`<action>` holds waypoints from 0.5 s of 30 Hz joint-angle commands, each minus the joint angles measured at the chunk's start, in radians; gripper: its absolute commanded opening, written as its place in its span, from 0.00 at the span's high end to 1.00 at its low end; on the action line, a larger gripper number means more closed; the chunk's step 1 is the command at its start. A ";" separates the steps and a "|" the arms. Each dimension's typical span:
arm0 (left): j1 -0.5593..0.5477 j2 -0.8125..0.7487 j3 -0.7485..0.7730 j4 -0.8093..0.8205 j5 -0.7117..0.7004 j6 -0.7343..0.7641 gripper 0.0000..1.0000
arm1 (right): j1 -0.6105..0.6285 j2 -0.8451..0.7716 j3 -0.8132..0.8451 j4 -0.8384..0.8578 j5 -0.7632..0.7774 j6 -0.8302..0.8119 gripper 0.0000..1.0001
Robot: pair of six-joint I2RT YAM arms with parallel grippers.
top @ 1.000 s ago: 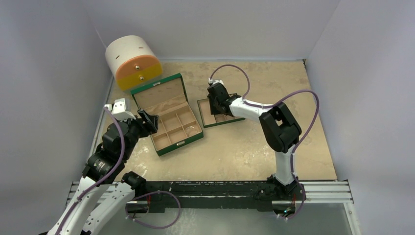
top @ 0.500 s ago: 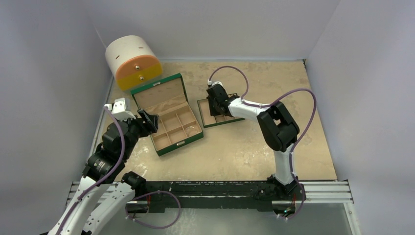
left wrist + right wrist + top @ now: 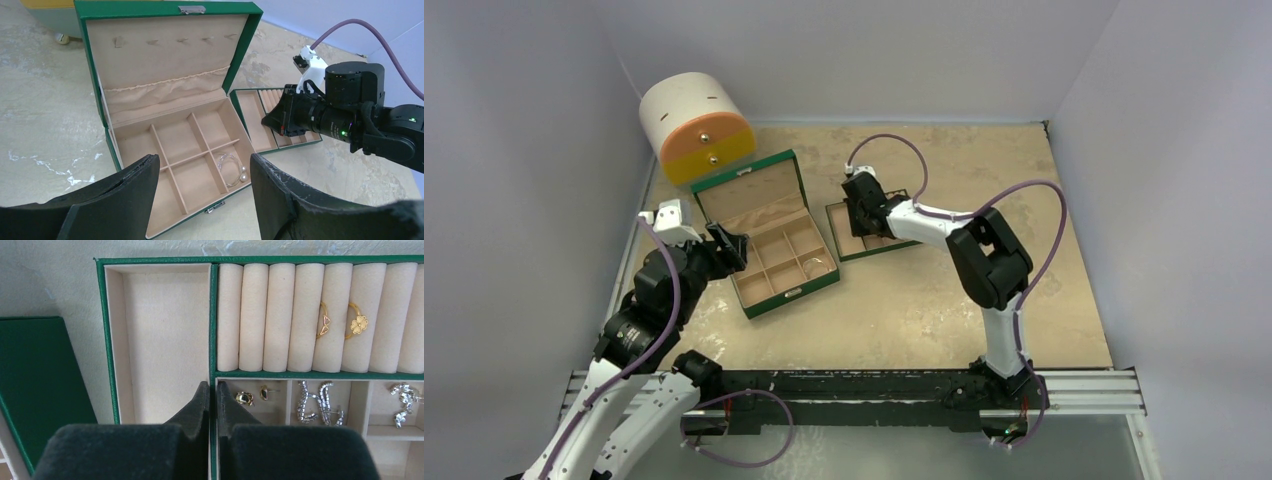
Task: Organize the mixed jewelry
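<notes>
My right gripper is shut on the green inner wall of a small green tray, low between its wide compartment and its small ones. Two gold rings sit in the tray's tan rolls. Gold earrings and silvery crystal earrings lie in the small compartments. A thin silvery wire hoop with two pearls lies in a front compartment of the open green box. My left gripper is open and empty above that box's left side. From above, the right gripper is over the tray.
The round white-and-orange drawer case stands at the back left behind the open green box. The box's dark green side lies just left of the tray. Grey walls close the table on three sides.
My right gripper has shifted slightly left and away at the tray. The left arm has not moved.
</notes>
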 commanded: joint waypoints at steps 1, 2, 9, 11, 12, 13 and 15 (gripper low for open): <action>0.010 0.004 0.017 0.046 0.009 0.015 0.34 | 0.017 -0.083 0.019 -0.011 0.037 -0.015 1.00; 0.010 0.004 0.018 0.046 0.009 0.015 0.34 | 0.020 -0.099 0.013 -0.015 0.045 -0.019 1.00; 0.012 -0.008 0.017 0.046 0.007 0.011 0.34 | 0.052 -0.235 -0.030 -0.056 0.094 -0.040 1.00; 0.013 -0.011 0.017 0.046 0.007 0.011 0.34 | 0.073 -0.269 -0.035 -0.073 0.109 -0.045 1.00; 0.013 -0.014 0.017 0.047 0.007 0.011 0.34 | 0.083 -0.283 -0.034 -0.083 0.119 -0.046 1.00; 0.015 -0.015 0.018 0.047 0.007 0.010 0.34 | 0.095 -0.299 -0.032 -0.093 0.129 -0.047 1.00; 0.016 -0.020 0.017 0.047 0.007 0.010 0.34 | 0.123 -0.317 -0.028 -0.111 0.145 -0.046 1.00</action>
